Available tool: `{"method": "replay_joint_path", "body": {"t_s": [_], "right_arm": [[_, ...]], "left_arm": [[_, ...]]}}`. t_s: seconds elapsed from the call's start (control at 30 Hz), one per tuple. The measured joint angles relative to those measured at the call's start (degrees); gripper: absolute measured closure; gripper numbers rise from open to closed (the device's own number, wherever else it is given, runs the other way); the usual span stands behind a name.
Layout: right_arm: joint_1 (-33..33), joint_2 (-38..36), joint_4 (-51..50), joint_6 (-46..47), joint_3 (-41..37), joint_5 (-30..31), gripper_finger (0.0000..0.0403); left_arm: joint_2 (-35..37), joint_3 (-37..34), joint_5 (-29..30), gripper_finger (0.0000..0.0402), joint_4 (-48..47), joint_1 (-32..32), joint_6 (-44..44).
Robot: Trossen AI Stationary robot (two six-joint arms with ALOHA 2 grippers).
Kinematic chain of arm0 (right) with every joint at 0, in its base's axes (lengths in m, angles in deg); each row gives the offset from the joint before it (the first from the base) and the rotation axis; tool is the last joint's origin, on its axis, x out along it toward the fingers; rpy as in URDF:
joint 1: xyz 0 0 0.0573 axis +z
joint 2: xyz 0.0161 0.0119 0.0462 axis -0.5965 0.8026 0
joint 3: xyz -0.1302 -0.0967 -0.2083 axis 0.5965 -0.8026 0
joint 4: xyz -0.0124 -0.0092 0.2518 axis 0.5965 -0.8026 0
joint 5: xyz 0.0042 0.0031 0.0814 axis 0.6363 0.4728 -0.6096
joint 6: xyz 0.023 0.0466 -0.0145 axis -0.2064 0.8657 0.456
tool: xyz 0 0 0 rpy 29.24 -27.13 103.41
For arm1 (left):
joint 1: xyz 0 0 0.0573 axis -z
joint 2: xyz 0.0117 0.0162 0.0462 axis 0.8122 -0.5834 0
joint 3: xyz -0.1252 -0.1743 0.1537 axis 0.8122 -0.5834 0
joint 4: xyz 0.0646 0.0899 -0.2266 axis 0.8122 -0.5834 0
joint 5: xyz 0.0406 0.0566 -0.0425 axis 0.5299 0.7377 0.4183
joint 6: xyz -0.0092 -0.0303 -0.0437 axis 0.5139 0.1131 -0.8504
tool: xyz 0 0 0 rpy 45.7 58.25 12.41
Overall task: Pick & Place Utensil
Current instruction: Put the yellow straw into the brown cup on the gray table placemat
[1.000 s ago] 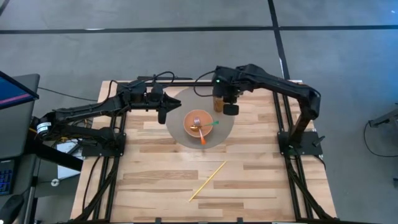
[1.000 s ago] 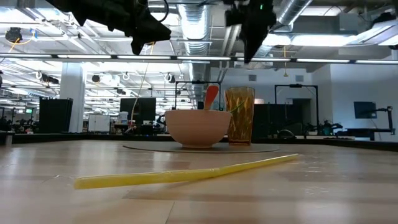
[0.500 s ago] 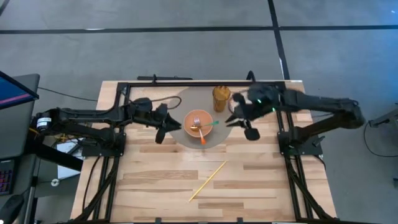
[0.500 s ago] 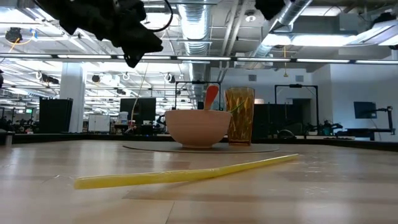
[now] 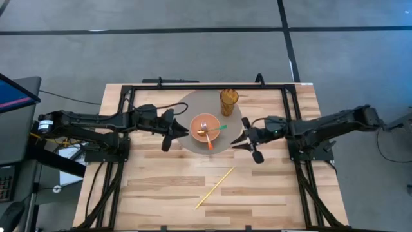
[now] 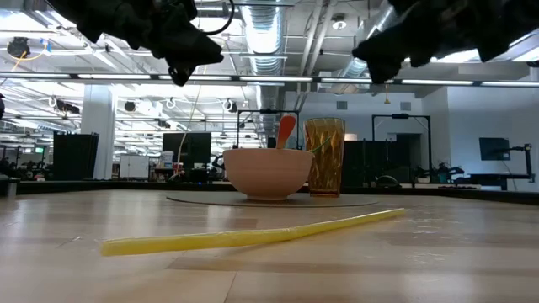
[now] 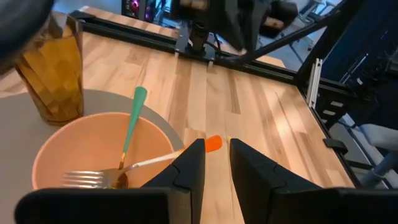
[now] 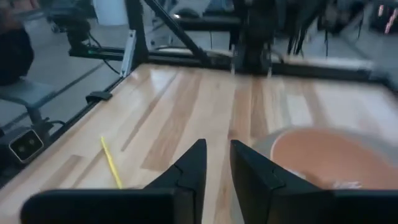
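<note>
An orange bowl [image 5: 205,128] sits on a round grey mat [image 5: 193,103] with an amber cup [image 5: 228,100] behind it. In the bowl lie an orange-handled fork [image 7: 81,180] and a green-handled spoon, handles resting on the rim. My left gripper [image 5: 168,132] hovers left of the bowl, narrowly open, holding nothing. My right gripper [image 5: 250,138] hovers at the mat's right edge, narrowly open and holding nothing. In the low view both grippers [image 6: 181,55] [image 6: 379,59] hang well above the table.
A yellow straw [image 5: 215,187] lies slanted on the bare wood toward the near edge and also shows as the straw [image 8: 112,163] in the right wrist view. Black frame rails [image 5: 206,84] border the table. A monitor [image 5: 13,96] stands off the left side.
My right gripper has left its place above the cup, swinging toward the table's right and near side and dropping lower beside the mat. My left gripper has shifted toward the near edge until level with the bowl, then stopped. Bowl, cup and straw have not moved.
</note>
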Motion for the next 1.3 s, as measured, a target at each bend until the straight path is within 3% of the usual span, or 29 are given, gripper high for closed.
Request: {"method": "replay_joint_path", "body": {"t_s": [0.63, 0.97, 1.3], "right_arm": [[11.8, 24.0, 6.5, 4.8, 0.0, 1.8, 0.0202], [10.3, 34.9, 6.8, 5.0, 1.1, 2.8, 0.0205], [10.9, 36.6, 6.8, 4.4, 1.2, 3.0, 0.0223]], "left_arm": [[0.0, 0.0, 0.8, 0.0326, 1.8, -0.2, 1.4], [0.0, 0.0, 0.8, 0.0326, 1.8, -0.2, 1.5], [0.0, 0.0, 0.8, 0.0326, 1.8, -0.2, 1.5]]}}
